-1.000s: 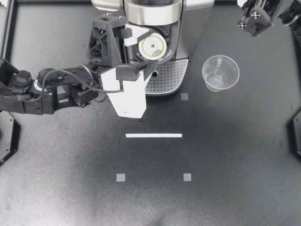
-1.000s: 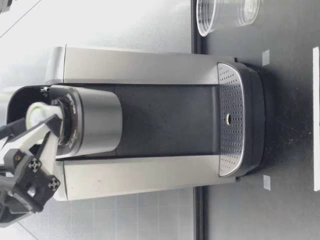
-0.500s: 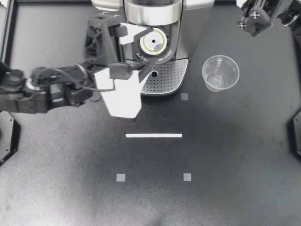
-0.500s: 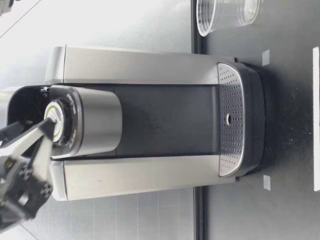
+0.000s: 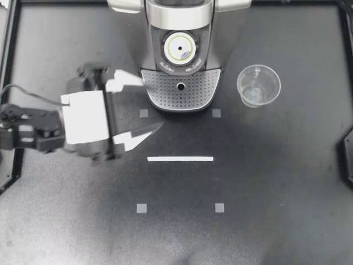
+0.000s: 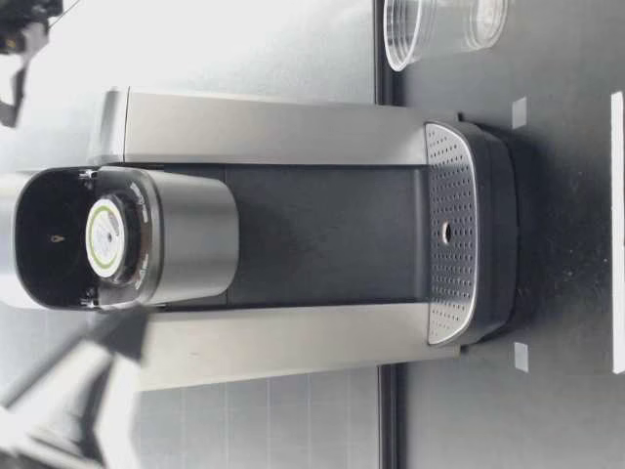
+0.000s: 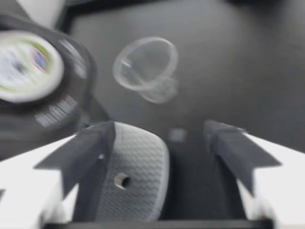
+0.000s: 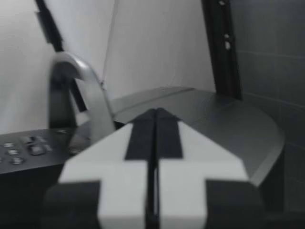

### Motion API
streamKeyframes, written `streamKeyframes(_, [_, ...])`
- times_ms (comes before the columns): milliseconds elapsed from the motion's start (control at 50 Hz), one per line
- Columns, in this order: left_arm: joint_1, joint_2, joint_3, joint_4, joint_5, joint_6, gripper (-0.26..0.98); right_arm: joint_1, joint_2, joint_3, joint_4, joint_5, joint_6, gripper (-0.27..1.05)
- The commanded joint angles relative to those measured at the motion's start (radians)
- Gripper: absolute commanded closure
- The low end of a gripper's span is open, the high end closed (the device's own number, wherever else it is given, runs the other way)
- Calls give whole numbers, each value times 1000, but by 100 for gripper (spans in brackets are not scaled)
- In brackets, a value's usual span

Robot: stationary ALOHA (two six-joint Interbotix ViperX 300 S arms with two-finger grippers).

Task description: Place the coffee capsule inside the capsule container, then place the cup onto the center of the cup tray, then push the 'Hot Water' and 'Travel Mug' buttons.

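My left gripper (image 5: 151,105) spread empty, I'd pinch the clear plastic cup (image 5: 258,85) gently, centring it on the perforated silver tray (image 5: 194,95)

Capsule (image 5: 180,49) in container (image 5: 197,41); cup (image 5: 258,85) upright nr tray (image 5: 164,94).

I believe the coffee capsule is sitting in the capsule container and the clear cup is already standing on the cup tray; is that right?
Not quite. The coffee capsule is in the capsule container, but the top view shows the clear cup standing on the table beside the machine, off the cup tray.
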Motion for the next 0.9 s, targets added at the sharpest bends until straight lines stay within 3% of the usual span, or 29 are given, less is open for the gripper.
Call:
streamKeyframes(0, [-2, -28, 17, 2, -38, -31, 21, -6, 21, -49, 2, 5, 2, 71])
streamKeyframes(140, [-2, -32, 55, 2, -112, -92, 29, -6, 78, -95, 3, 11, 2, 71])
streamKeyframes(540, [-2, -34, 84, 2, -126, -120, 29, 40, 176, -198, -20, 28, 32, 71])
streamKeyframes(880, [-2, -34, 84, 2, -124, -118, 29, 100, 140, -178, -23, 34, 31, 71])
